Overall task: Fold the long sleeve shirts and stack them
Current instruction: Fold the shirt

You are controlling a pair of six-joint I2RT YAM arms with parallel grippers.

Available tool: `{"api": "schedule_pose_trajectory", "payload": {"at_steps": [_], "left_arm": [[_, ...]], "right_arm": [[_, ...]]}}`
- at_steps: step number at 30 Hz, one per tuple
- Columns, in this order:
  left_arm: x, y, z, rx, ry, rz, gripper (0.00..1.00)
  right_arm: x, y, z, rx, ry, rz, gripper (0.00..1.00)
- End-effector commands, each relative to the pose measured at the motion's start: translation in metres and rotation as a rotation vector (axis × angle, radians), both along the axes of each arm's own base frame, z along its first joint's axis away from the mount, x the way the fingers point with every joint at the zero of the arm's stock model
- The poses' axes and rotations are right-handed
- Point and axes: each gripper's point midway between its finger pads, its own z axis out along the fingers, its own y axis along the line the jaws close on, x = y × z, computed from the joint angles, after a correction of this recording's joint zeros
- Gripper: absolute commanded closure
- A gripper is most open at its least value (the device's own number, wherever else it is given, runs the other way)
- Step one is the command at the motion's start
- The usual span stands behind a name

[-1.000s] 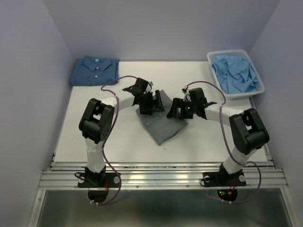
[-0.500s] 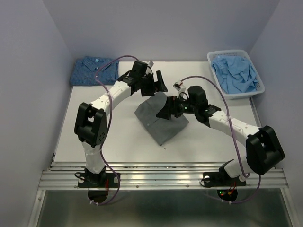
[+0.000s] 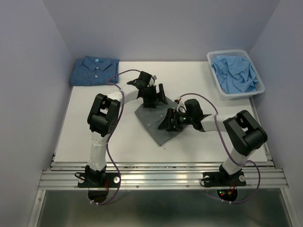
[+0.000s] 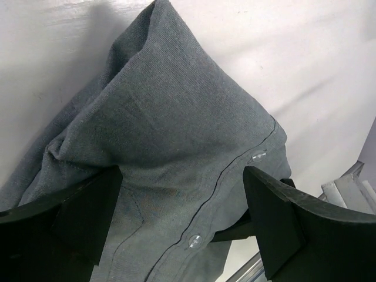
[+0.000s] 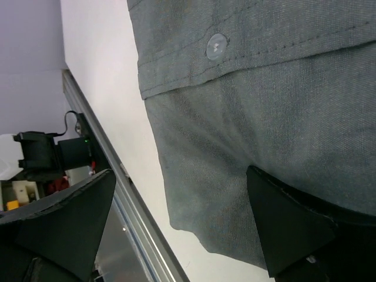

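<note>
White and flat, the worktop (image 3: 94,137) is enclosed by pale lilac walls on three sides. A plain slate-grey, collared button-up cloth shirt (image 3: 154,124) is seen near its middle, folded into a rough diamond with one corner pointing toward the near edge. In the left wrist view its far end is bunched into a raised peak, and a stitched placket with two pale buttons (image 4: 257,156) is shown running down it. In the right wrist view a flat hem and one more button are visible.

The left pincer (image 3: 154,97) is placed at the far edge of this shirt, fingers spread wide with cloth lying between them. The right pincer (image 3: 171,122) is set on the shirt's right side, likewise spread wide.

A dark blue, finely checked shirt (image 3: 94,71) is laid folded at the far left corner. Crumpled light blue cloth (image 3: 235,73) is held in a white plastic basket (image 3: 236,95) at the far right.
</note>
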Motion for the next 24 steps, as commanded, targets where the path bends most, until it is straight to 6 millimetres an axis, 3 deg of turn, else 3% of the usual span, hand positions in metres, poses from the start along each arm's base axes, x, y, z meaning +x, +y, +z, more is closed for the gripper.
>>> {"api": "schedule_pose_trajectory", "payload": {"at_steps": [1,4,8,12,15,16,19,21,22,24], "left_arm": [[-0.004,0.02,-0.025,0.04,0.036,0.009,0.01],[-0.011,0.027,-0.038,0.054,0.065,0.015,0.01],[-0.027,0.038,-0.05,0.078,0.087,0.034,0.01],[-0.033,0.046,-0.05,0.077,0.086,0.054,0.01],[-0.022,0.05,-0.043,0.075,0.044,0.065,0.01],[-0.011,0.051,-0.036,0.07,0.021,0.079,0.01],[-0.003,0.054,-0.018,0.07,0.003,0.082,0.01],[0.003,0.052,0.01,0.049,-0.069,0.093,0.01],[0.004,0.054,0.027,0.042,-0.106,0.102,0.01],[0.003,0.061,0.036,0.06,-0.132,0.132,0.01]], "right_arm": [[-0.003,-0.034,-0.056,-0.119,0.095,-0.082,0.0],[-0.001,-0.045,-0.067,-0.134,0.119,-0.1,0.0],[0.011,-0.059,-0.068,-0.142,0.102,-0.128,0.0],[0.015,-0.06,-0.057,-0.132,0.064,-0.101,0.0],[0.015,-0.056,-0.04,-0.1,0.018,-0.058,0.0],[0.016,-0.056,-0.036,-0.099,0.002,-0.05,0.0],[0.02,-0.056,-0.026,-0.121,-0.017,-0.03,0.0],[0.023,-0.058,-0.016,-0.141,-0.04,-0.022,0.0],[0.034,-0.057,0.0,-0.142,-0.093,-0.03,0.0],[0.039,-0.058,0.015,-0.148,-0.126,-0.041,0.0]]}}
